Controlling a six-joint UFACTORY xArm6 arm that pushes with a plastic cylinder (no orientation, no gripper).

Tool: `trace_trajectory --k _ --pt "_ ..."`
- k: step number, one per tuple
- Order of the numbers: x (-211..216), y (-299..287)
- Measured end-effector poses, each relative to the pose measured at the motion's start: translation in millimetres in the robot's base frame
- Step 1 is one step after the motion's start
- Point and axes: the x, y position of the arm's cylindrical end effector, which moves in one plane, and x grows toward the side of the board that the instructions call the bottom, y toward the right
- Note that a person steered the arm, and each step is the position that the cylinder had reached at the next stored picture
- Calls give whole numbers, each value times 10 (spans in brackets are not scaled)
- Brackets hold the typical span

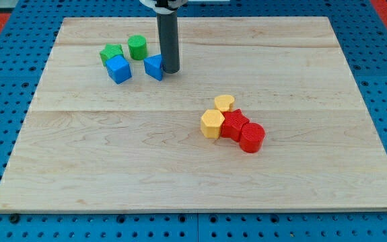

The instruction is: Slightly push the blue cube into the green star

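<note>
The blue cube sits at the board's upper left, touching the green star just above it. A green cylinder stands to the right of the star. A second blue block, wedge-like, lies to the right of the cube. My tip rests on the board right against that second blue block's right side, about 75 px to the right of the blue cube.
Near the board's middle right is a cluster: a yellow heart, a yellow hexagonal block, a red block and a red cylinder. The wooden board lies on a blue pegboard surface.
</note>
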Motion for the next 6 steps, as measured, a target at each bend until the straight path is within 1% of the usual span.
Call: trace_trajectory --k 1,2,3,4,5,6 --pt "0 -445" --pt "0 -680" --pt "0 -640" --pt "168 -489" --pt "577 -543" --pt "641 -963"
